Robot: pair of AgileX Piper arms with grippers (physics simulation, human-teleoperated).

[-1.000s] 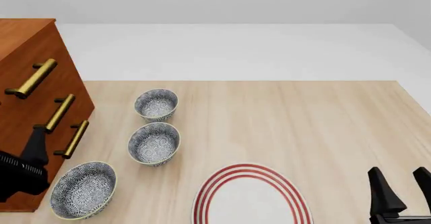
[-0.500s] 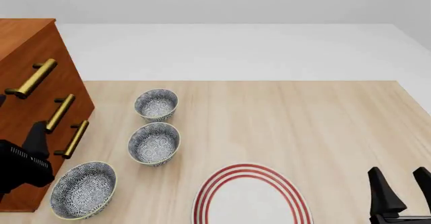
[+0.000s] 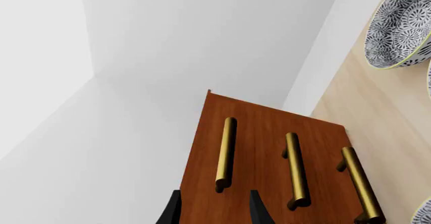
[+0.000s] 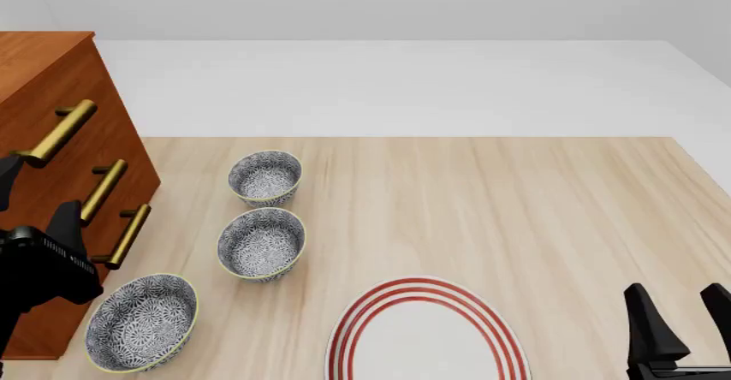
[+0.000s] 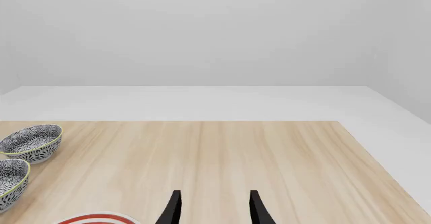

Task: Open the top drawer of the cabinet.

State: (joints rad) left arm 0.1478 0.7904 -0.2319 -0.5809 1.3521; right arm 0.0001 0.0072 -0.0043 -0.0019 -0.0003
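Cabinet (image 4: 46, 80) left side cropped.

One cabinet (image 4: 51, 97) (three brass handles (image 4: 55, 132)), three patterned bowls (image 4: 262, 242), one red-ringed plate (image 4: 426, 333).

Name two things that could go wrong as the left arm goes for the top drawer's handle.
1. Three alike brass handles sit stacked on the cabinet; the left pincer, open near the end of the top drawer handle, might close on the middle one.
2. Gripping that end rather than the middle, it could slip off when pulling.
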